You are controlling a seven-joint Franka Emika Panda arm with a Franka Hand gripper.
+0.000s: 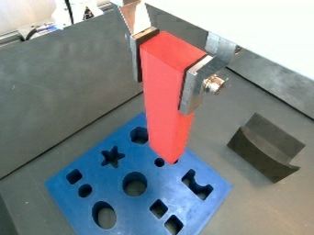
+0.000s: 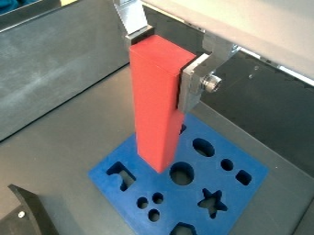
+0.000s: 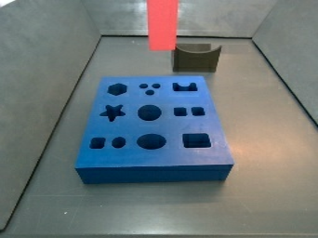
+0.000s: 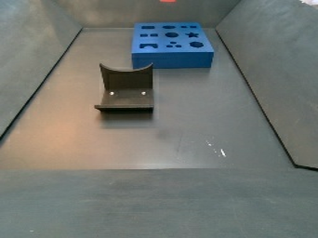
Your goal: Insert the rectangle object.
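My gripper (image 1: 168, 64) is shut on the top of the rectangle object (image 1: 167, 106), a plain red-pink bar that hangs upright between the silver fingers (image 1: 196, 87). Both wrist views show this grip, and the gripper (image 2: 166, 57) holds the bar (image 2: 156, 106) in the air over the blue holed board (image 2: 185, 188). In a side view the bar (image 3: 163, 23) floats above the far edge of the board (image 3: 152, 130), its lower end clear of the surface. The gripper itself is out of frame there. The board (image 1: 128, 184) has several differently shaped holes.
A dark grey notched block (image 3: 196, 58) stands on the floor beyond the board; it also shows in the other views (image 1: 267, 145) (image 4: 126, 88). Grey walls (image 3: 50, 56) enclose the floor on the sides. The board (image 4: 174, 46) sits near the middle in that side view.
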